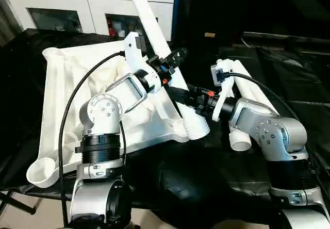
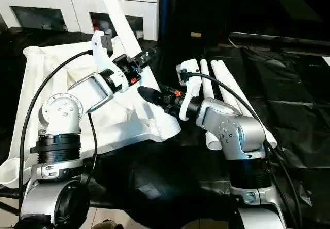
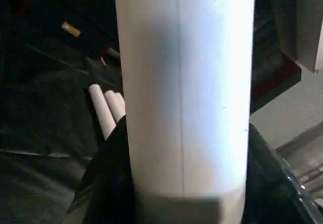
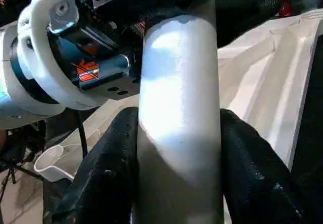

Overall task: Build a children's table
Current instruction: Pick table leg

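Table top (image 1: 67,84) lies ribbed side up on the black-covered table. Both grippers clamp one leg (image 1: 149,20): right gripper (image 1: 180,96) low, near its ridged end, left gripper (image 1: 172,59) higher, steadying it slanted over the near-right corner socket (image 1: 178,128). Spare legs (image 1: 252,92) wait just right.

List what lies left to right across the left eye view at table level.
Tabletop → left gripper on the tilted leg → right gripper on the same leg, lower down → spare legs lying on the black sheet.
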`<state>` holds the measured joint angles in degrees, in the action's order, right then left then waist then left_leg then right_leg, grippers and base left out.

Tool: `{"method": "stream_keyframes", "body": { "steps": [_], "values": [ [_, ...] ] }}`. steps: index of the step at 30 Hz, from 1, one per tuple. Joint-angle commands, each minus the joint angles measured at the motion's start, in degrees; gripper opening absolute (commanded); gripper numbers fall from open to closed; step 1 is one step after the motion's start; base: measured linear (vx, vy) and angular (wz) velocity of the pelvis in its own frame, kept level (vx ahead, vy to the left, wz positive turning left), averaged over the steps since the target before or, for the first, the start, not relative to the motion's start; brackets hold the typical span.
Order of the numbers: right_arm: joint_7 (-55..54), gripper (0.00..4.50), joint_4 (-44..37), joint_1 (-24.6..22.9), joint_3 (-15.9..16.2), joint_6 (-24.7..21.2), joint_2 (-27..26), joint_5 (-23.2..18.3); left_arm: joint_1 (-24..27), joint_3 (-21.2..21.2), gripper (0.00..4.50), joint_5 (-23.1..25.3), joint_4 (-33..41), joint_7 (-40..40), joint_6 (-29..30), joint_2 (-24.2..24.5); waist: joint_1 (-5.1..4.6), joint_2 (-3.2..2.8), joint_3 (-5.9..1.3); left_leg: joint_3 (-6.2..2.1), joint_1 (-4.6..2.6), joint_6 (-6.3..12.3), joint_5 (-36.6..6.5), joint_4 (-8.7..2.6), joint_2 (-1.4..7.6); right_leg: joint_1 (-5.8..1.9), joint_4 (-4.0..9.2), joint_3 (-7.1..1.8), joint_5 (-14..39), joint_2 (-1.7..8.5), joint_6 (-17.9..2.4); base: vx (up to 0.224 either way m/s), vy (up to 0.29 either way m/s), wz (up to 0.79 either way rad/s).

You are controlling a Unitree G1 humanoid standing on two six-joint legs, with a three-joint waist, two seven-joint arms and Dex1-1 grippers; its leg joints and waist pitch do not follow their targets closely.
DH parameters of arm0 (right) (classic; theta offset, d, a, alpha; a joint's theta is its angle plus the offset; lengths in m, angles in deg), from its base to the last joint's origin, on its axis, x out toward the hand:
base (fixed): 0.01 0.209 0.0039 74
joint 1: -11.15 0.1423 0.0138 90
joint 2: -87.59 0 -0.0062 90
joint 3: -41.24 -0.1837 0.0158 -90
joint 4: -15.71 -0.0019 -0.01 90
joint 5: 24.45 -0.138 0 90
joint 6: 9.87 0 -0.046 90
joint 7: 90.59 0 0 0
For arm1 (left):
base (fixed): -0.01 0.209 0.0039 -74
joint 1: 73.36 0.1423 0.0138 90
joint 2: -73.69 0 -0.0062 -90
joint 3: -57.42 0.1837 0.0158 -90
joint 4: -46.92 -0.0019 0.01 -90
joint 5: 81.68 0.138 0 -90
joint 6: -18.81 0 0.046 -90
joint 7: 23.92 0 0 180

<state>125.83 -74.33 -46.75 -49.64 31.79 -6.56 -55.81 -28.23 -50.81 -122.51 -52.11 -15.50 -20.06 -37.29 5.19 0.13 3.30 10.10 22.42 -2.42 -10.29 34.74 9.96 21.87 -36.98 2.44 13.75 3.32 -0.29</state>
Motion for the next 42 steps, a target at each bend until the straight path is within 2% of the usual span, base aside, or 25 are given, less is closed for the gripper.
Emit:
{"method": "stream_keyframes", "body": {
  "steps": [1, 3, 5, 9, 11, 15, 16, 18, 20, 22, 25, 27, 29, 30, 32, 34, 38, 42],
  "values": [
    [-0.91, 1.84, -0.67, 0.83, 0.88, -0.53, 0.18, 0.88, -1.54, 0.38, 1.94, -0.75, 0.38, -0.47, -0.73, -0.59, 0.08, -0.09, -4.03, -1.27, -1.15, 0.87, -3.77, -3.52, 2.85, -3.17, 4.39, -2.64, -4.92, 4.50, -13.26, 0.000, 0.000, 0.00],
    [-0.70, 1.84, -0.87, 0.88, 0.74, -1.12, 0.17, 0.14, -1.54, 0.50, 1.87, -0.94, 0.55, -0.16, -0.70, -0.55, 0.10, -0.06, -4.04, -1.25, -1.14, 1.00, -3.65, -3.48, 2.79, -3.19, 4.42, -2.66, -5.13, 4.55, -13.27, 0.000, 0.000, 0.00],
    [-0.32, 2.40, -1.22, 0.90, 0.61, -1.88, 0.15, -0.78, -1.57, 0.55, 1.85, -0.89, 0.59, -0.08, -0.74, -0.51, 0.09, -0.10, -4.04, -1.26, -1.14, 1.03, -3.62, -3.48, 2.80, -3.19, 4.41, -2.68, -5.20, 4.54, -13.31, 0.000, 0.000, 0.00],
    [-0.17, 2.58, -1.45, 0.90, 0.72, -2.43, 0.20, -1.22, -1.62, 0.60, 1.84, -0.79, 0.45, -0.21, -1.05, -0.47, 0.08, -0.13, -4.01, -1.29, -1.10, 0.87, -3.74, -3.52, 2.78, -3.24, 4.48, -2.66, -4.97, 4.52, -13.23, 0.000, 0.000, 0.00],
    [-1.55, 2.95, -0.87, 1.40, -0.57, -5.01, -0.30, -2.55, -1.85, 0.87, 1.83, -0.19, 0.07, 0.14, -1.78, 0.15, 0.05, -0.23, -3.95, -1.32, -1.22, 0.67, -4.08, -3.60, 2.81, -3.15, 4.52, -2.68, -4.49, 4.49, -13.24, 0.000, 0.000, 0.00],
    [-2.59, 3.05, -0.50, 1.98, -2.21, -7.24, -0.86, -4.20, -2.03, 1.08, 1.82, 0.41, -0.33, 0.63, -2.24, 0.90, 0.07, -0.22, -4.00, -1.30, -1.23, 0.41, -4.09, -3.61, 2.79, -3.15, 4.51, -2.69, -4.49, 4.51, -13.10, 0.000, 0.000, 0.00],
    [-2.87, 3.32, -0.37, 2.14, -2.78, -7.92, -1.09, -4.78, -2.15, 1.01, 1.82, 0.52, -0.58, 0.77, -2.37, 1.19, 0.05, -0.32, -4.00, -1.28, -1.20, 0.18, -4.04, -3.61, 2.76, -3.15, 4.51, -2.70, -4.76, 4.52, -13.05, 0.000, 0.000, 0.00],
    [-3.75, 3.42, -0.04, 2.41, -3.69, -8.94, -1.51, -5.36, -2.36, 0.90, 1.82, 0.64, -0.94, 0.99, -2.52, 1.59, 0.06, -0.45, -4.02, -1.33, -1.24, -0.01, -4.00, -3.65, 2.79, -3.11, 4.44, -2.66, -4.98, 4.47, -12.96, 0.000, 0.000, 0.00],
    [-3.38, 3.50, -0.72, 2.74, -1.86, -11.53, 0.62, -4.10, -2.69, 1.26, 1.82, 1.41, -1.71, 1.83, -3.34, 2.63, 0.09, -0.31, -4.05, -1.40, -1.28, -0.22, -3.71, -3.69, 2.78, -3.24, 4.48, -2.63, -5.30, 4.40, -12.71, 0.000, 0.000, 0.00],
    [-1.93, 3.75, -3.01, 2.01, -0.74, -11.83, 2.05, -4.42, -2.88, 1.63, 1.82, 1.99, -2.26, 2.63, -4.03, 3.48, 0.16, -0.43, -4.04, -1.37, -1.22, -0.57, -3.44, -3.67, 2.78, -3.27, 4.41, -2.67, -5.98, 4.45, -12.21, 0.000, 0.000, 0.00],
    [-0.93, 3.88, -5.86, 1.19, 1.07, -11.41, 4.38, -3.68, -3.02, 2.35, 1.82, 2.53, -2.81, 4.12, -4.89, 4.62, 0.27, -0.20, -4.06, -1.43, -1.21, -0.53, -3.14, -3.67, 2.78, -3.40, 4.36, -2.69, -6.70, 4.53, -11.47, 0.000, 0.000, 0.00],
    [-0.20, 3.89, -8.70, -0.35, 1.05, -10.01, 7.00, -2.88, -3.06, 4.77, 1.82, 2.91, -3.21, 10.60, -5.54, 7.74, 0.52, -0.17, -4.05, -1.29, -1.28, -0.43, -3.03, -3.65, 2.72, -3.30, 4.46, -2.77, -5.92, 4.56, -10.96, 0.000, 0.000, 0.00],
    [0.21, 3.89, -9.86, -0.92, -1.06, -10.32, 7.60, -4.39, -2.78, 6.65, 1.82, 2.34, -2.53, 15.55, -5.05, 9.72, 0.49, -0.32, -4.10, -1.25, -1.35, -0.52, -2.81, -3.73, 2.78, -3.13, 4.26, -2.75, -5.93, 4.47, -10.89, 0.000, 0.000, 0.00],
    [0.22, 3.89, -9.89, -0.92, -1.11, -10.33, 7.61, -4.43, -2.77, 6.68, 1.82, 2.32, -2.51, 15.65, -5.03, 9.76, 0.38, -0.33, -4.11, -1.23, -1.32, -0.59, -2.83, -3.71, 2.76, -3.08, 4.19, -2.68, -6.33, 4.48, -11.62, 0.000, 0.000, 0.00],
    [2.30, 3.89, -11.36, -1.64, -3.13, -6.88, 7.46, -5.79, -1.99, 9.58, 1.82, 1.38, -0.35, 22.38, -4.16, 12.18, 0.39, -0.34, -4.12, -1.18, -1.36, -0.62, -3.45, -3.70, 2.81, -3.05, 4.22, -2.70, -5.89, 4.61, -12.25, 0.000, 0.000, 0.00],
    [3.57, 3.89, -11.78, -1.88, -3.39, -7.17, 8.00, -6.87, -1.60, 11.03, 1.82, 0.72, 0.87, 25.74, -3.54, 13.33, 0.32, -0.39, -4.10, -1.18, -1.36, -0.52, -3.38, -3.73, 2.96, -3.07, 4.08, -2.71, -6.34, 4.63, -12.78, 0.000, 0.000, 0.00],
    [6.56, 3.89, -12.71, -2.67, -2.26, -10.71, 10.60, -9.63, -1.55, 13.07, 1.82, -1.08, 2.76, 31.83, -2.75, 14.78, 0.28, -0.16, -3.98, -0.98, -1.20, 0.39, -2.90, -3.60, 2.77, -3.19, 4.08, -2.71, -6.74, 4.54, -14.00, 0.000, 0.000, 0.00],
    [9.84, 3.89, -13.73, -4.18, 0.29, -12.19, 13.27, -9.94, -2.37, 13.68, 1.82, -1.95, 2.48, 36.20, -3.88, 15.18, 0.30, 0.11, -3.89, -1.02, -1.23, 0.56, -3.60, -3.64, 2.83, -3.36, 4.35, -2.73, -3.80, 4.58, -13.51, 0.000, 0.000, 0.00]
  ]
}}
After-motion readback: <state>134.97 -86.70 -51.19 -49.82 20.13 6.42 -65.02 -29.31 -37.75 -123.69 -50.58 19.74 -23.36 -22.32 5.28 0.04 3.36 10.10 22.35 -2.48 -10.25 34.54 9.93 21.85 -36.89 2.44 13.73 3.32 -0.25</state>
